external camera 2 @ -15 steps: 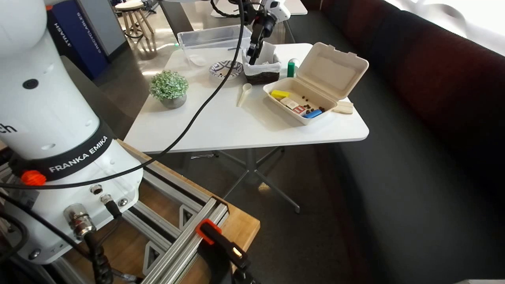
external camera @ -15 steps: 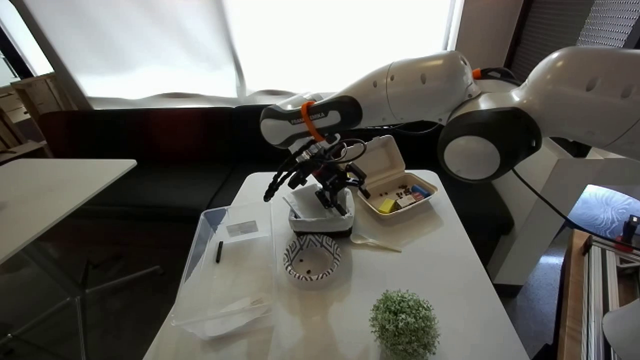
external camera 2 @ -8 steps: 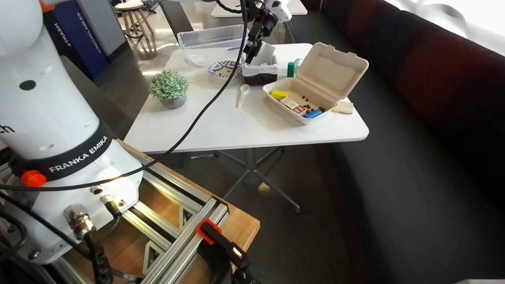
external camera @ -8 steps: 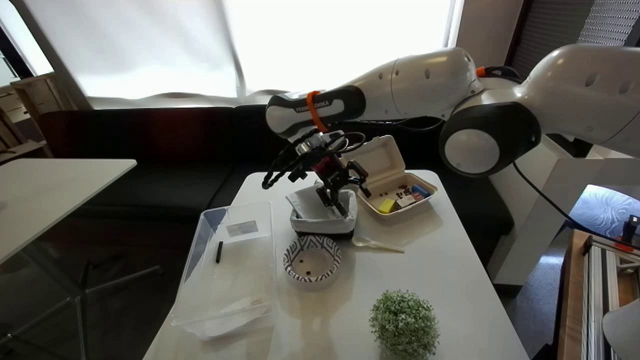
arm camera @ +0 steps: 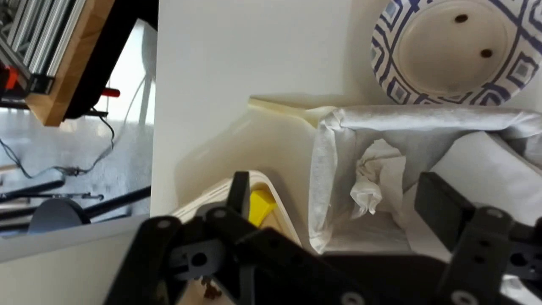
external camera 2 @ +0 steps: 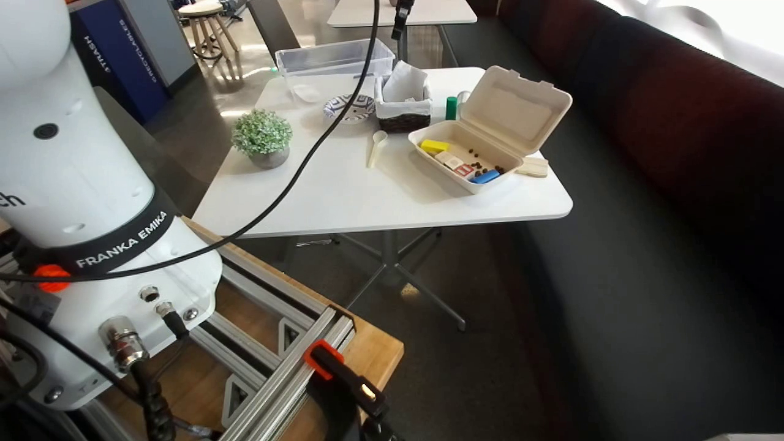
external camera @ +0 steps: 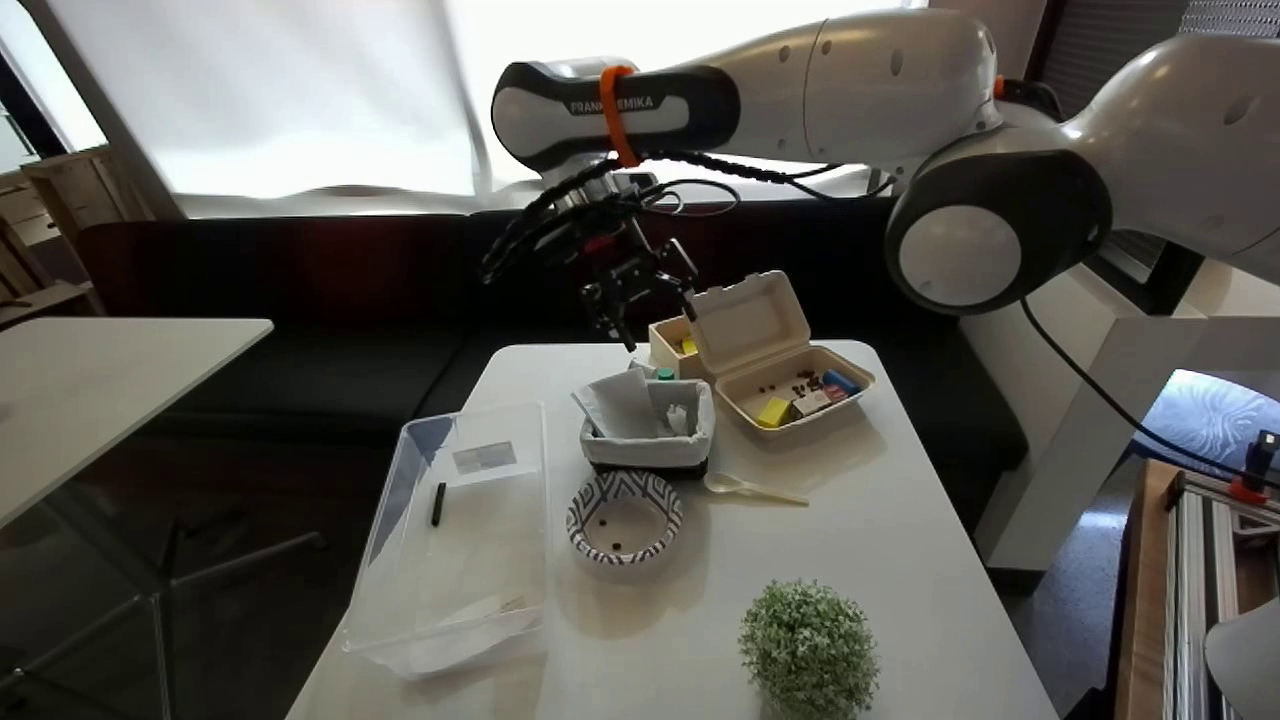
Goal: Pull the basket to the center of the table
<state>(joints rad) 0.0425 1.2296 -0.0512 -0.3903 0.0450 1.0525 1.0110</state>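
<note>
The basket point(external camera: 650, 452) has a white liner folded over a dark woven body and holds white paper. It stands upright on the white table point(external camera: 900, 560), towards the far end in this exterior view. It also shows in an exterior view point(external camera 2: 404, 111) and in the wrist view point(arm camera: 423, 119). My gripper point(external camera: 660, 328) is open and empty, raised above and behind the basket, apart from it. In the wrist view its fingers point(arm camera: 338, 192) are wide apart with the basket below. In an exterior view only a gripper tip point(external camera 2: 400, 26) shows at the top edge.
The patterned bowl point(external camera: 624, 520) and a spoon point(external camera: 750, 488) lie close to the basket. The open takeout box point(external camera: 790, 390) stands beside it. A clear plastic bin point(external camera: 450, 560), a potted plant point(external camera: 810, 645) and a green cylinder point(external camera 2: 451, 108) are also on the table.
My gripper has risen up out of the basket and moved clear of it. The basket and spoon shifted very slightly in the first half second, then stayed still.
</note>
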